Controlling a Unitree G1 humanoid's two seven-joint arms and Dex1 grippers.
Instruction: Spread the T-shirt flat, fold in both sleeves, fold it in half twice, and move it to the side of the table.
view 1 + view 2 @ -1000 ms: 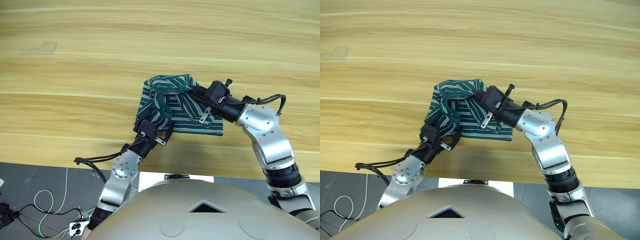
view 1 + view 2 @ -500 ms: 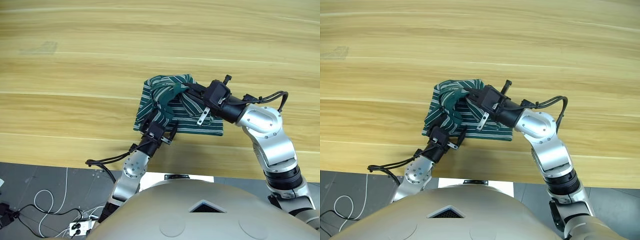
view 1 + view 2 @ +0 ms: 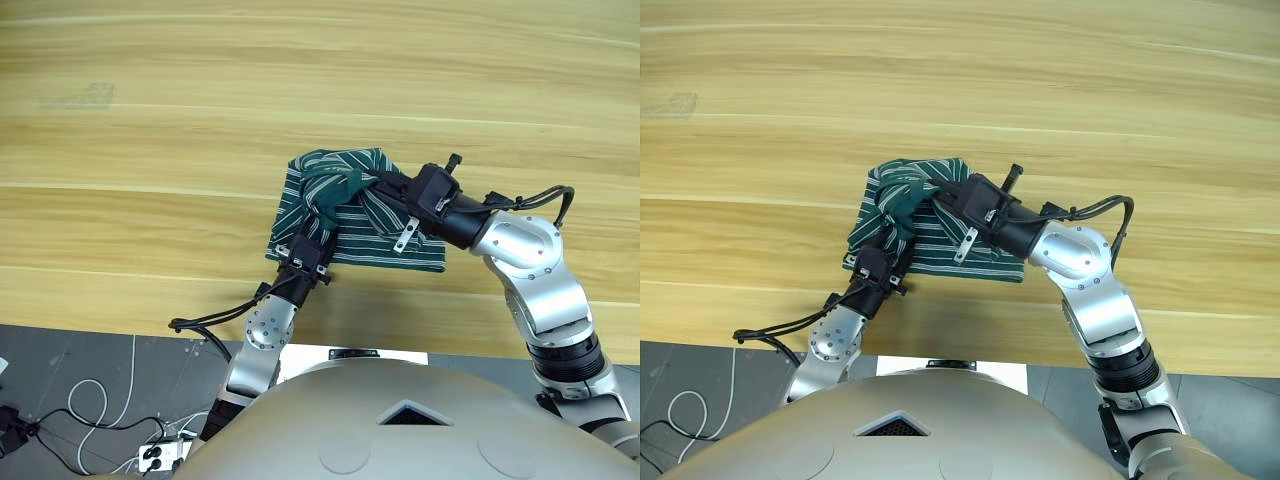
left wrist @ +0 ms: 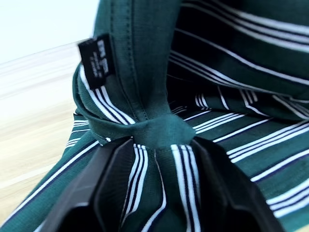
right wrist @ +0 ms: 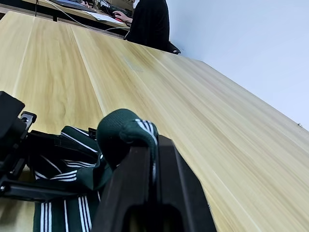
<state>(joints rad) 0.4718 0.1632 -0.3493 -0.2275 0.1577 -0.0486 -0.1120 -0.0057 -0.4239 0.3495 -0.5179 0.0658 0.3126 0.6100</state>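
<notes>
T-shirt [image 3: 352, 246] bunched on table [image 3: 300, 80], left gripper [image 3: 303, 250] closing on a fold, right gripper [image 3: 378, 185] pinching raised fold

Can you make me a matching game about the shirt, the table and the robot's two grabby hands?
1 T-shirt
2 table
3 left gripper
4 right gripper

A still closing on a fold of the shirt
B green with white stripes
C pinching a bunched-up fold on the shirt
D light wood

Pairs: 1-B, 2-D, 3-A, 4-C

T-shirt [image 3: 355, 245] lies on the table's [image 3: 150, 120] near middle
</notes>
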